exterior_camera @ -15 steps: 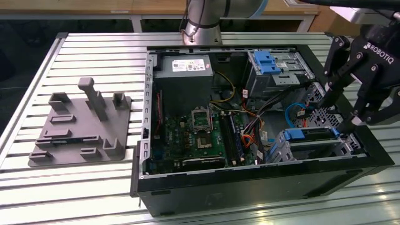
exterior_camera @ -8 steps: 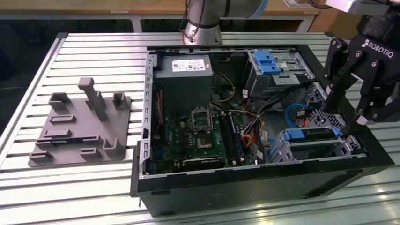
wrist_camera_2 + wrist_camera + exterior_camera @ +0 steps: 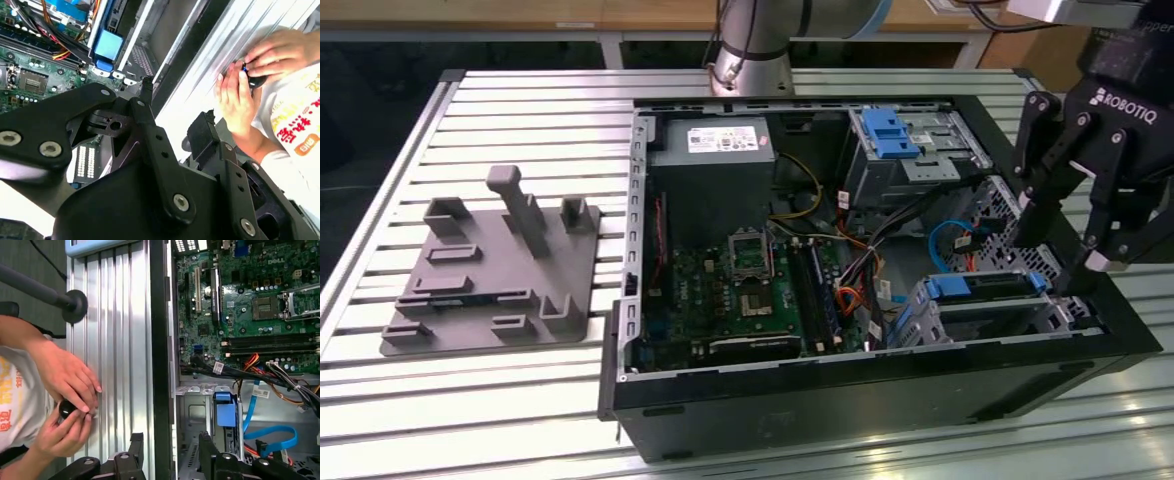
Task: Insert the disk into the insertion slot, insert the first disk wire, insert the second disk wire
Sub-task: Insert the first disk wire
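We find the gripper (image 3: 1063,255) open, empty, straddling the case wall (image 3: 160,340) above the disk (image 3: 991,284), seated in the insertion slot (image 3: 987,318). Blue cables (image 3: 270,431) lie beside it; a person's hands (image 3: 65,385) are nearby.

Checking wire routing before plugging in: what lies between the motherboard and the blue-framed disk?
In the exterior view, a bundle of loose cables, orange, black and blue, lies between the motherboard and the disk.

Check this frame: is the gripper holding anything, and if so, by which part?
Nothing is held. The gripper is open, its fingers apart with nothing between them, close to the disk at the insertion slot.
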You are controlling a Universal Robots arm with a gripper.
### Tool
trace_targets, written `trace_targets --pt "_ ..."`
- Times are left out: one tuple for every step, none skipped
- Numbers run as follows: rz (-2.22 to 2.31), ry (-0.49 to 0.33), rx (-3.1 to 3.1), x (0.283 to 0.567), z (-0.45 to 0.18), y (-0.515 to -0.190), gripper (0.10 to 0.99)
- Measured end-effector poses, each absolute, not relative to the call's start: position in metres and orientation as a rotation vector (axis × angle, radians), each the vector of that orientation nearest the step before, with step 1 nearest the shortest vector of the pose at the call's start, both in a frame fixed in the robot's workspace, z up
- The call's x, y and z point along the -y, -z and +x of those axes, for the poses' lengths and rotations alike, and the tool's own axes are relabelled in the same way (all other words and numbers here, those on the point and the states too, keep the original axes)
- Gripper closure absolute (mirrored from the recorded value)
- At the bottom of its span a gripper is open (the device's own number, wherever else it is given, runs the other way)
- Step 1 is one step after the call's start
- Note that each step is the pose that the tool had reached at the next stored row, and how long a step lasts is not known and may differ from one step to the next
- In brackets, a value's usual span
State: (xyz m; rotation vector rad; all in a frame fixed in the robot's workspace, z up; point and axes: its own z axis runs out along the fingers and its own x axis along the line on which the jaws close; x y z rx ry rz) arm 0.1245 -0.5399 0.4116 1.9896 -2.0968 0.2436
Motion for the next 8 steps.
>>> trace_targets --pt "1.984 -0.245 2.099 0.539 0.124 -0.411 0.529" --pt "1.982 -0.248 2.099 0.536 0.125 -0.411 0.529" --pt "1.981 -0.251 2.097 0.532 0.125 -0.411 0.529" --pt "1.979 -0.253 2.096 0.528 0.125 -0.410 0.529" --pt "1.979 -0.254 2.096 0.523 0.125 -0.410 0.529" --pt "1.979 -0.254 2.095 0.519 0.125 -0.410 0.529" --pt "1.978 -0.255 2.095 0.514 0.125 -0.410 0.529" --pt "1.978 -0.256 2.095 0.509 0.125 -0.410 0.529"
